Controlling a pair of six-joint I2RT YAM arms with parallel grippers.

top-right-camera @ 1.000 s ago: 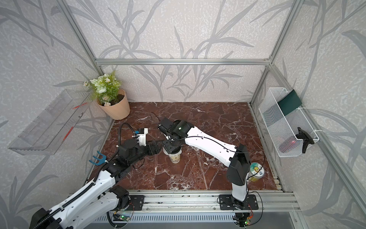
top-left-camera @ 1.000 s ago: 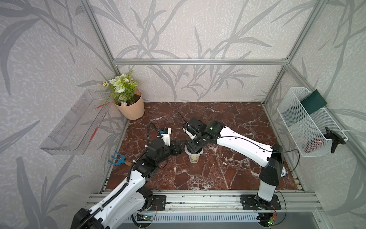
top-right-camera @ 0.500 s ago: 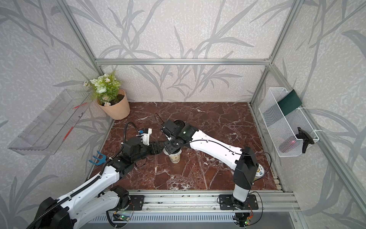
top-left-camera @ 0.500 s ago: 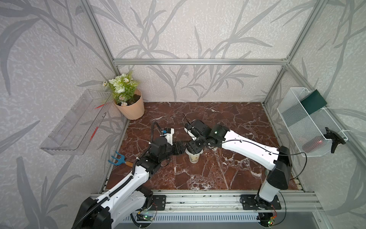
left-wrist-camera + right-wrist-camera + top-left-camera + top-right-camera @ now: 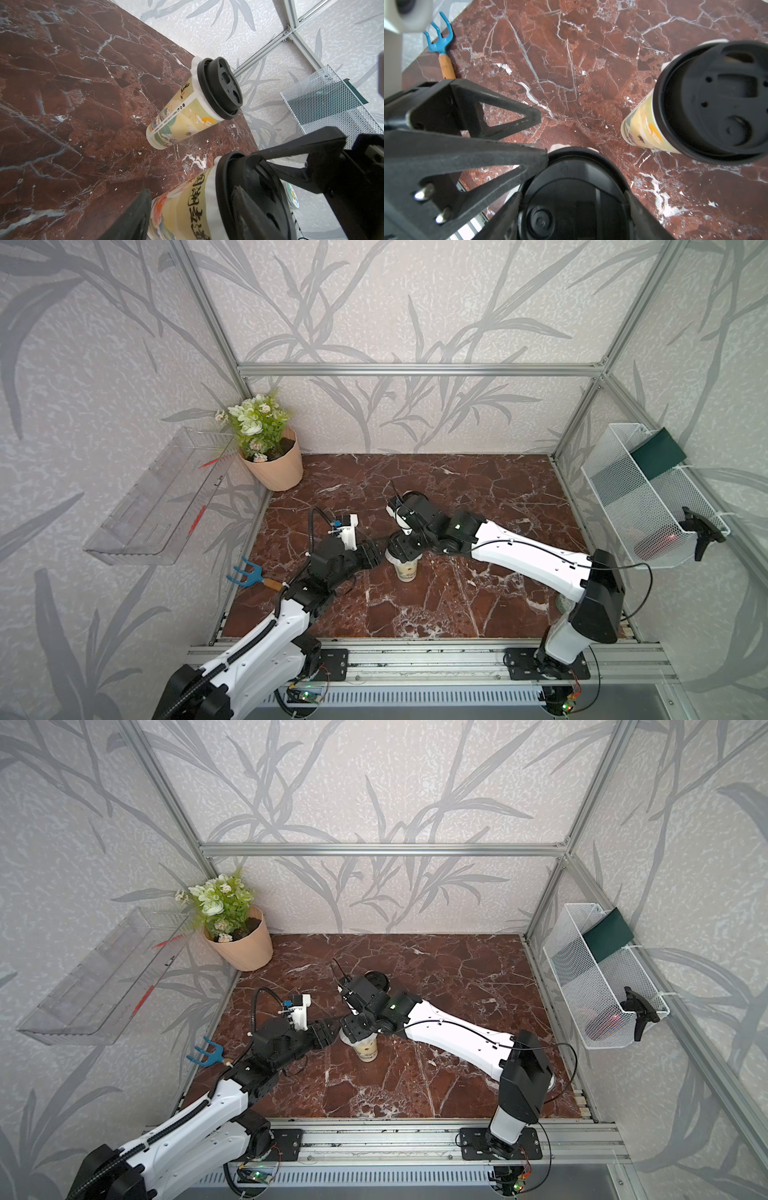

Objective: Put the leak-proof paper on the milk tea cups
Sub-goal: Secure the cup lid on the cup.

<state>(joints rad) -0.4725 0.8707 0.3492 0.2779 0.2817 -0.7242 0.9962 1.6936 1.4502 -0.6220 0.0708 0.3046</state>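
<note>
at table [image 5: 478,489] centre: near cup [image 5: 406,570] upright, lidded
right gripper [image 5: 402,549] clamped on its black lid [image 5: 577,187]; left gripper [image 5: 380,552], jaws apart, straddling the cup wall. leak-proof paper [image 5: 211,191] shows under both milk tea cups' [image 5: 182,122] lids.

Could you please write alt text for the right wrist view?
The right gripper clasps a black lid, a white paper edge peeking from beneath, while the left gripper reaches in alongside. A second lidded milk tea cup stands apart on the marble table.
</note>
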